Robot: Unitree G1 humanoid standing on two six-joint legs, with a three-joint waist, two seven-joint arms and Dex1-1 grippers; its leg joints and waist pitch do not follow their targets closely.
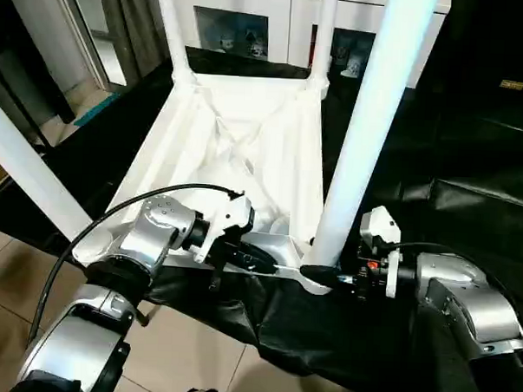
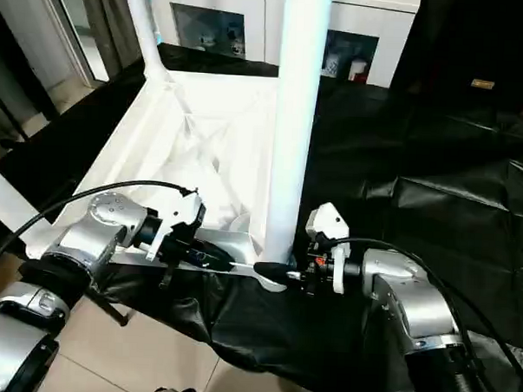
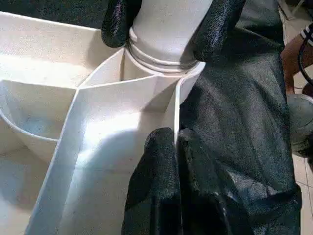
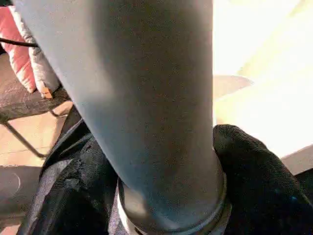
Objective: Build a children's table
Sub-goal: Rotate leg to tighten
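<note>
The right gripper (image 3: 166, 29) clasps the base of the near-right leg (image 1: 368, 131), which stands in its corner socket. The left gripper (image 3: 171, 161) is closed on the smooth near rim of the upturned tabletop (image 1: 237, 151). The left wrist view reveals grooved rings on the leg's flared end, and ribs.

A home room: white glass-door cabinet (image 1: 277, 27) with ornaments, grey curtain (image 1: 130, 21), tiled floor (image 1: 186, 340)

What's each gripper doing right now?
Left gripper: shut on the tabletop rim.
Right gripper: closed around the base of the near-corner leg.
</note>
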